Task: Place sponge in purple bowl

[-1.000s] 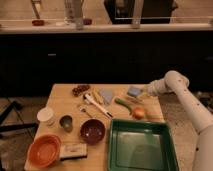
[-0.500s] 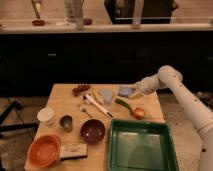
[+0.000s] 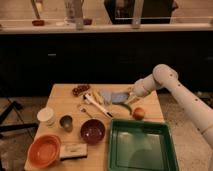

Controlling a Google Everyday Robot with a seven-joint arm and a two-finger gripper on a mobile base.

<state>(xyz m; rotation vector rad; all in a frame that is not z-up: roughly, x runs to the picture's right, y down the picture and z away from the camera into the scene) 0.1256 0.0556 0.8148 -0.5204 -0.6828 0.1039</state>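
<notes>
Sponge is clamped in your end effector, jaws closed on it, well beyond the purple bowl and to its right. Looks like the carry step. Next you need to bring it down beside that bowl, then release.

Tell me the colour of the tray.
Green tray, camera view; the gripper holds the sponge beyond it.

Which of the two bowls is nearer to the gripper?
The purple bowl, right of the orange bowl; the gripper, shut on the sponge, hovers beyond it.
</notes>
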